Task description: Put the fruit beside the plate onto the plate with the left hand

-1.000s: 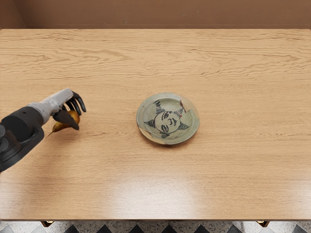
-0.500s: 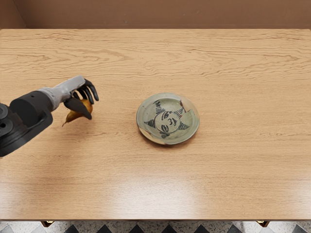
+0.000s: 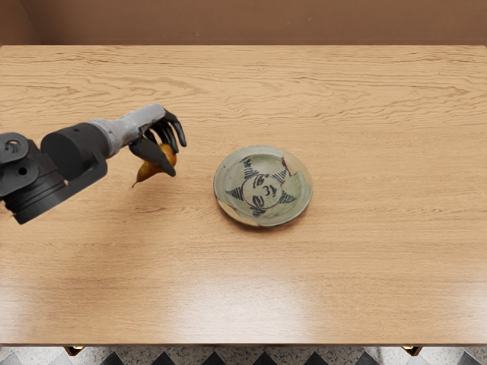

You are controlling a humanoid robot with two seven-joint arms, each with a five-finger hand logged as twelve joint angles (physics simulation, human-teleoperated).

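One view only, head cam. My left hand is curled around the pear, with dark fingers over its fat end and the thin stem end poking out down-left. Pear is left of the plate, near it but not over it; can't tell if it clears the table. My guess: light, firm, smooth-skinned, tapered, so it could squirm out. Grip belongs on the wide belly. Right arm not visible.
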